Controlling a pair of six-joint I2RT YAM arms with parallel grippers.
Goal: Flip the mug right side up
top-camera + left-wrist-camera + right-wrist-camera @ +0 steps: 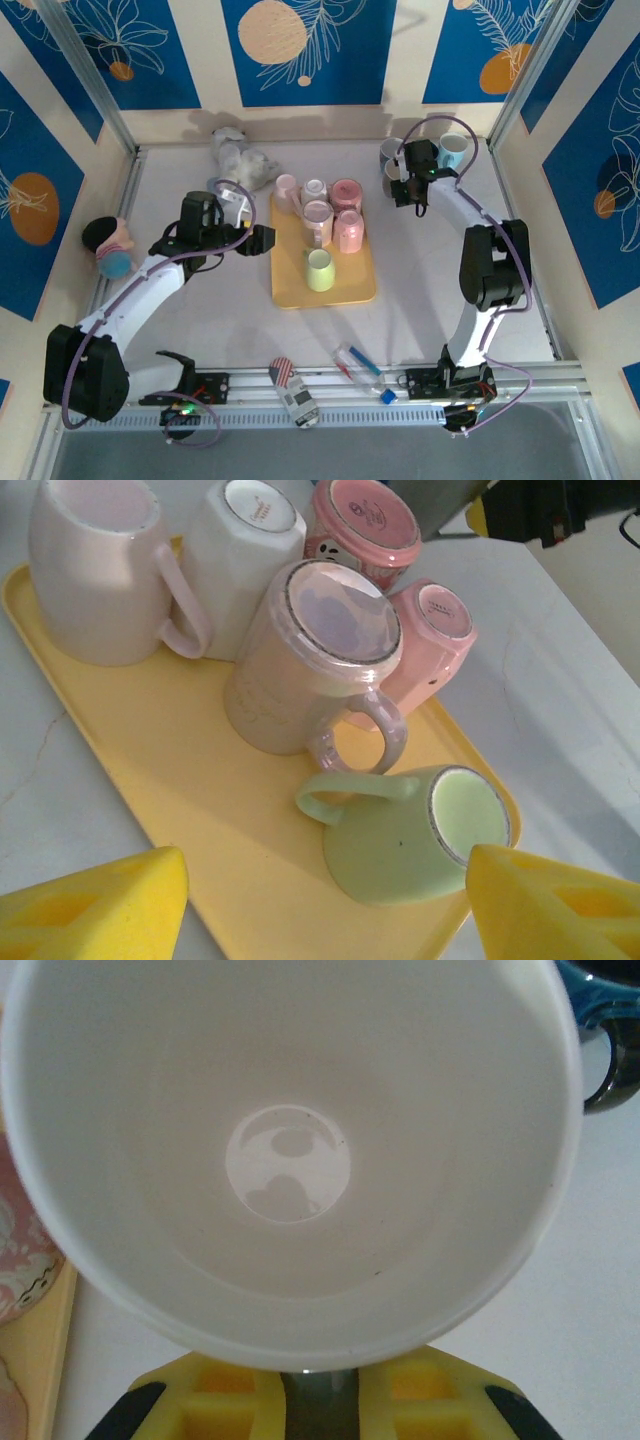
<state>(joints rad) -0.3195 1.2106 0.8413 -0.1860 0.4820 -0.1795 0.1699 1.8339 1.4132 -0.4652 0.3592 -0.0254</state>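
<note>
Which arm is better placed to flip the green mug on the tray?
Left. The left gripper, open, faces the green mug; the right gripper grips a white mug off the tray.

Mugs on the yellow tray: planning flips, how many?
6: green mug nearest; lilac mug, small pink mug behind; pale pink mug, white mug, rose mug farthest. None seems hidden.

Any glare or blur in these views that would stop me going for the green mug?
Left wrist: even light, green mug sharp, yellow fingertips at the bottom corners blurred. Right wrist: white mug very close, pale inside, a shiny reflection on its bottom. Top view: clear, soft shadows on the table.
</note>
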